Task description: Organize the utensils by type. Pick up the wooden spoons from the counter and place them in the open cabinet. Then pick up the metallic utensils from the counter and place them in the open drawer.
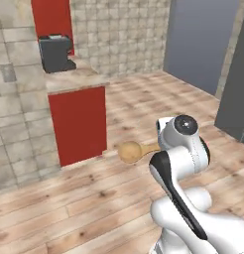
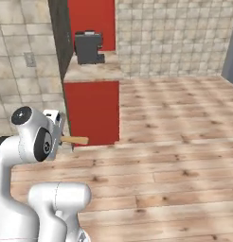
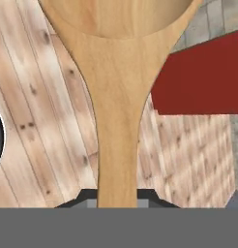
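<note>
My gripper (image 3: 117,201) is shut on the handle of the tan wooden spoon (image 3: 118,121), whose oval bowl points away from the hand. From the left base view the spoon (image 1: 130,150) sticks out sideways from the hand, above the wooden floor. Its straight end (image 2: 76,140) shows in front of a red base cabinet (image 2: 92,111). The beige counter (image 1: 77,79) lies ahead to the left. A red wall cabinet (image 1: 52,17) hangs above it; I cannot tell whether it is open. The metallic utensils and the open drawer are out of view.
A dark coffee machine (image 1: 55,53) stands on the counter (image 2: 97,71). Tiled walls run behind and to the left. A tall grey panel (image 1: 201,39) stands at the far right. Wooden floor (image 2: 175,156) stretches between me and the cabinets.
</note>
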